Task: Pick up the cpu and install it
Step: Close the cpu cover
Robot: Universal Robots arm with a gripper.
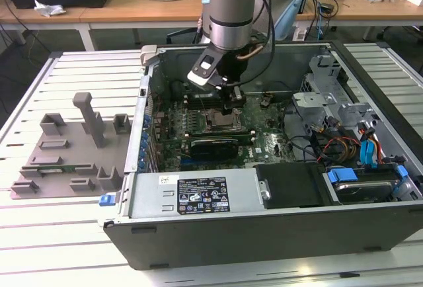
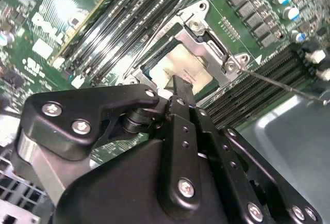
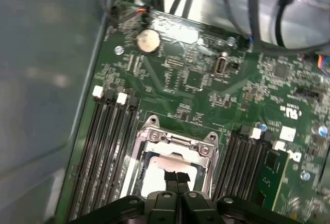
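Your gripper (image 3: 176,177) reaches down into the open computer case (image 1: 264,234), and in both wrist views you see its two fingers pressed together with nothing pinched between them. The cpu (image 3: 153,175) lies flat inside the metal socket frame (image 3: 178,140) on the green motherboard (image 3: 206,90), between the memory slots. The fingertips stand directly over its pale top; you cannot tell whether they touch it.

Slatted table (image 1: 53,247) — grey tray (image 1: 39,161), open computer case (image 1: 264,234)
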